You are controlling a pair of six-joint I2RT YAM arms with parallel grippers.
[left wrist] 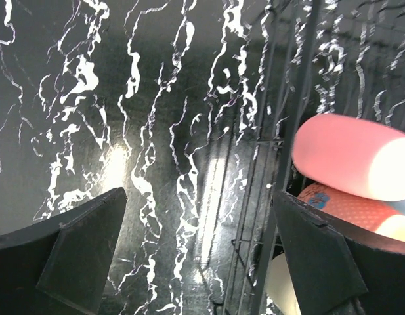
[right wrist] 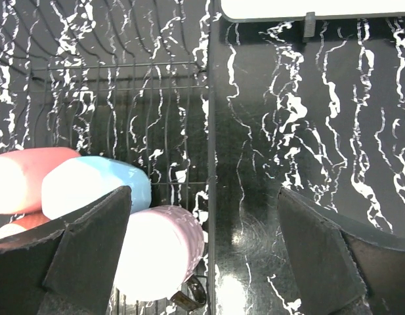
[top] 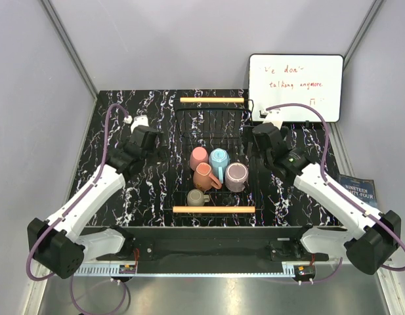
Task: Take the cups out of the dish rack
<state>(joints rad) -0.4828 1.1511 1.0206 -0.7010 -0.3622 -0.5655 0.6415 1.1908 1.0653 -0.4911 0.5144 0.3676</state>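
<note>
The black wire dish rack [top: 184, 141] stands mid-table with a wooden bar at its far and near ends. Inside sit the pink cup [top: 199, 157], light blue cup [top: 219, 157], terracotta cup [top: 203, 176], mauve cup [top: 236, 176] and olive-grey cup [top: 197, 197]. My left gripper [top: 161, 146] is open and empty, just outside the rack's left wall; its wrist view shows the pink cup [left wrist: 346, 161] and terracotta cup [left wrist: 360, 211] behind the wires [left wrist: 281, 164]. My right gripper [top: 254, 140] is open and empty over the rack's right wall [right wrist: 211, 131], beside the mauve cup [right wrist: 159, 252], blue cup [right wrist: 97, 187] and pink cup [right wrist: 25, 178].
A white whiteboard [top: 295, 86] with red writing leans at the back right, and its lower edge shows in the right wrist view [right wrist: 307, 8]. A blue book [top: 358, 190] lies off the table's right edge. Black marbled tabletop [top: 117, 190] lies on both sides of the rack.
</note>
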